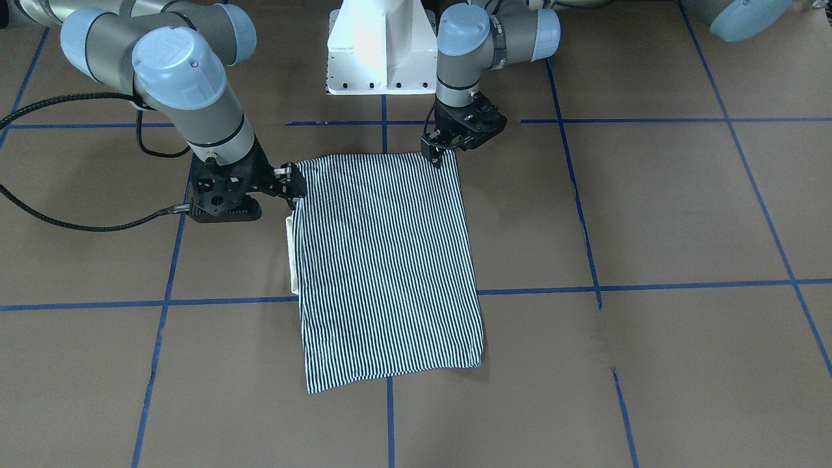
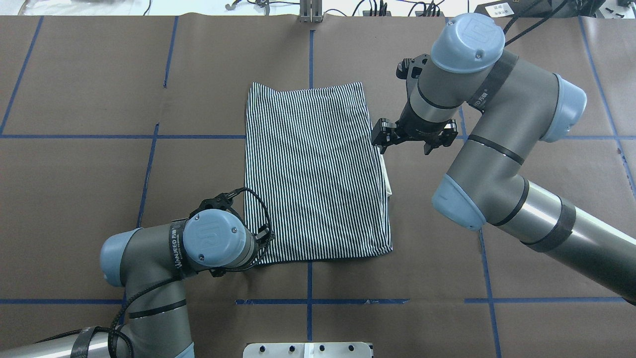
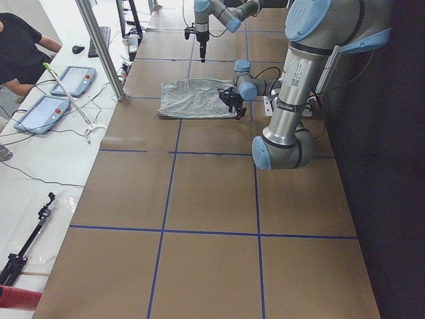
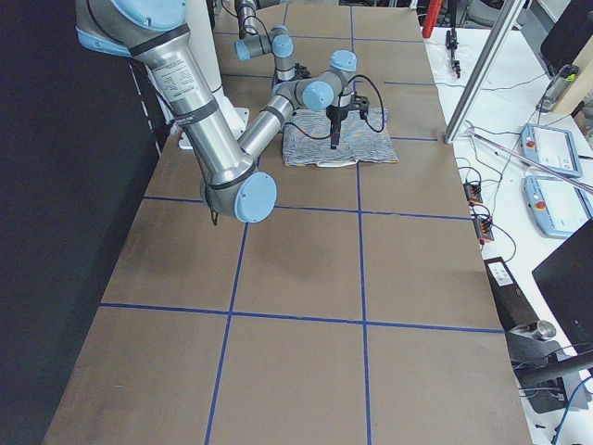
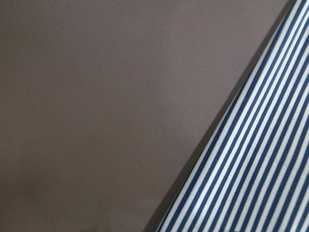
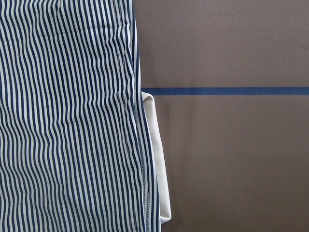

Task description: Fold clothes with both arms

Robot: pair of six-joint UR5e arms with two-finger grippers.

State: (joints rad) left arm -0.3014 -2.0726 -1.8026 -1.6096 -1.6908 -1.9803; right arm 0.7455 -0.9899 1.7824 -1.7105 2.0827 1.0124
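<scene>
Brown paper crossed by blue tape lines (image 2: 149, 136) is covering the table (image 2: 74, 199). On the overhead view's left, the left gripper (image 1: 437, 158) is hanging at the corner of the striped polo shirt (image 2: 313, 174) nearest the robot's base. The shirt is lying folded flat at mid-table, and its cream collar (image 6: 161, 169) is peeking out along the right edge, where the right gripper (image 2: 381, 141) is hovering – I cannot tell the left gripper's finger state, but the right gripper is open

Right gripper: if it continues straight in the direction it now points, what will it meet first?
The right gripper points down. It would probably first meet the side edge of the striped shirt, near where the cream collar peeks out. Its exact line is unclear, so it might touch the table instead.
</scene>
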